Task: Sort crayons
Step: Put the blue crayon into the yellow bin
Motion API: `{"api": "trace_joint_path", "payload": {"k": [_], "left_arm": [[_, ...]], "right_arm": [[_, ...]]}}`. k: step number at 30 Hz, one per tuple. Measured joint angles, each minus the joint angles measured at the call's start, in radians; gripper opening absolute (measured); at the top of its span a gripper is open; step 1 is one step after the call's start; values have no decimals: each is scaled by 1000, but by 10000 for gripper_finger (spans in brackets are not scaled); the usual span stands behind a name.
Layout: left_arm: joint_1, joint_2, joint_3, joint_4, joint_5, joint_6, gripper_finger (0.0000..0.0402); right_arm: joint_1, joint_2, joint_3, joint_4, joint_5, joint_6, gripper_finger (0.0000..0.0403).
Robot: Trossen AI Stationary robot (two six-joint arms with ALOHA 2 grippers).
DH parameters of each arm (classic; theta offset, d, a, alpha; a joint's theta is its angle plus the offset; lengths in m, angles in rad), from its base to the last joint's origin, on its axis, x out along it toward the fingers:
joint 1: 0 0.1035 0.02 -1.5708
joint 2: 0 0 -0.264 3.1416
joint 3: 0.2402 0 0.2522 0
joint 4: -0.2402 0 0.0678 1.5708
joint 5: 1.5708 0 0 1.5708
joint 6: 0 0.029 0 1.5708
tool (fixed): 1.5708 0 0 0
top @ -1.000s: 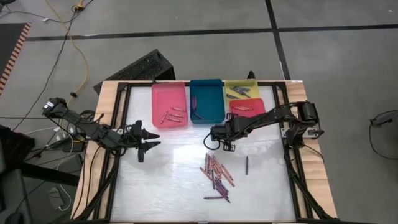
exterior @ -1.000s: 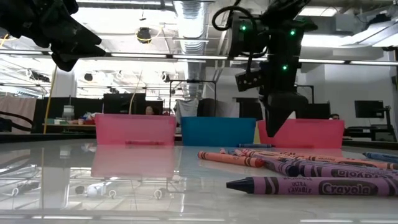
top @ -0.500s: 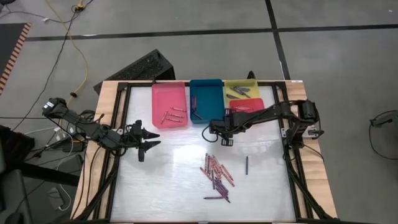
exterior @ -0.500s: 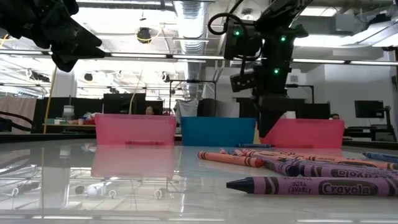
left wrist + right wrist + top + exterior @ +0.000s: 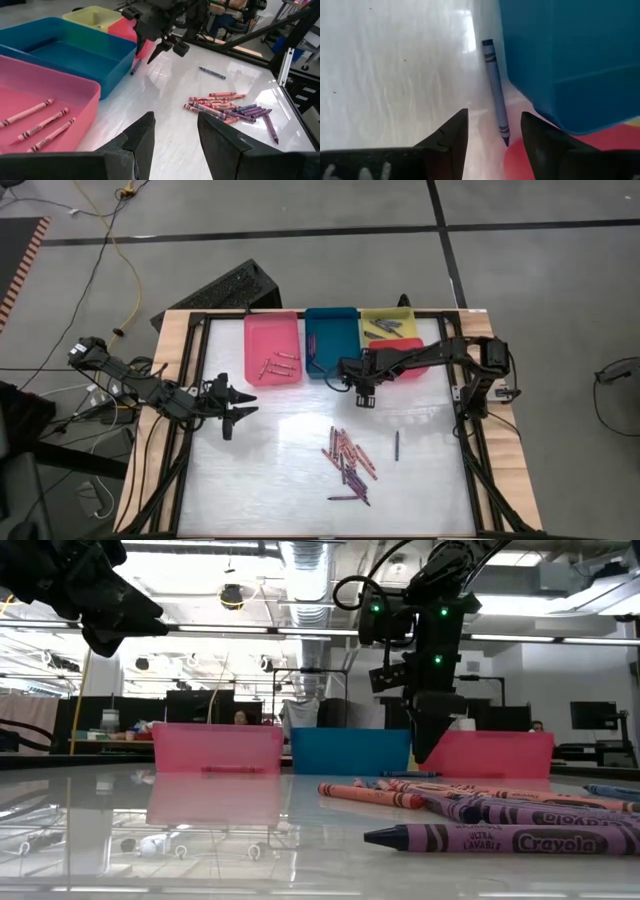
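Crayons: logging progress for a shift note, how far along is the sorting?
Done: pink crayons lie in the pink plastic tray; some lie in the other trays. In hand: the right gripper, open and empty, hovers by a blue crayon on the table beside the teal plastic tray. Left: the mixed crayon pile. The left gripper waits.

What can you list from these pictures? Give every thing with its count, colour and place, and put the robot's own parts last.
pink tray: one, far side, holds four pink crayons
teal tray: one, middle of the tray row
yellow tray: one, far right, holds grey crayons
red tray: one, in front of the yellow tray
blue crayon: one, on the table beside the teal tray
loose crayons: a pile, pink to purple, table centre
dark crayon: one, right of the pile
left tool: open, left side of the table
right tool: open, above the blue crayon
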Motion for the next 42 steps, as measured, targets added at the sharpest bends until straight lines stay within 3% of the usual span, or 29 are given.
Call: {"api": "trace_joint_path", "payload": {"k": [22,26,36,42], "left_arm": [[-1,4,0,-20,-1,-28,139],[-1,4,0,-20,-3,-29,139],[-1,4,0,-18,-6,-38,139],[-1,4,0,-18,-6,-38,139]], "right_arm": [[-12,85,3,47,-34,-86,177],[-9,85,3,35,-68,-82,146],[-6,85,3,16,-82,-32,19],[29,85,3,15,-67,-23,10]]}}
